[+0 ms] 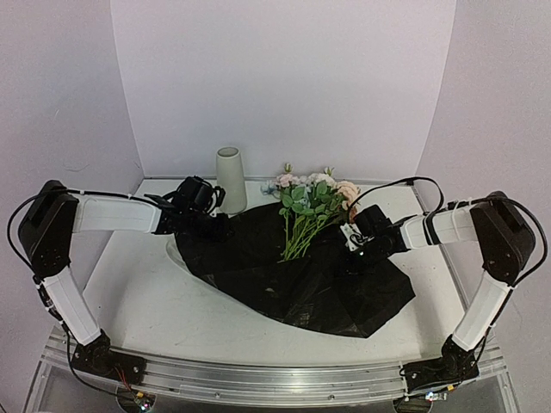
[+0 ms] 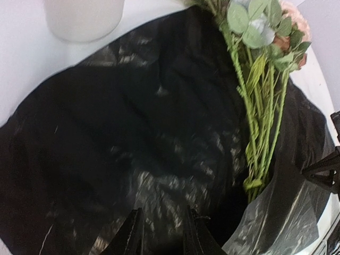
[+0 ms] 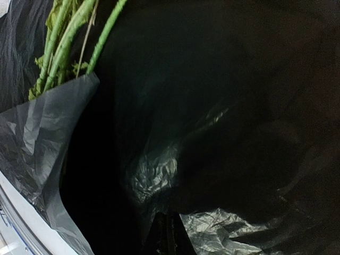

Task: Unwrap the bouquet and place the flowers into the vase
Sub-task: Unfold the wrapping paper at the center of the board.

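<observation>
Wrapping sheet (image 1: 293, 275): thin black plastic-like film, crinkled, with a patchy grey sheen on the folds. Vase (image 1: 230, 176): white, matt, smooth; ceramic or plastic cannot be told. Flowers (image 2: 259, 79): green stems with a ribbed, wound surface and dull finish; leaves matt. Counter (image 1: 146, 284): white, smooth, low gloss. Rail (image 1: 275, 379) along the near edge: bare silvery metal, brushed.

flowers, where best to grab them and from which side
Probably the bare green stems of the flowers, midway, coming from above with fingers straddling the bundle: they lie flat and bunched on the black wrapping sheet, blooms toward the back, ends tucked under a fold.
</observation>
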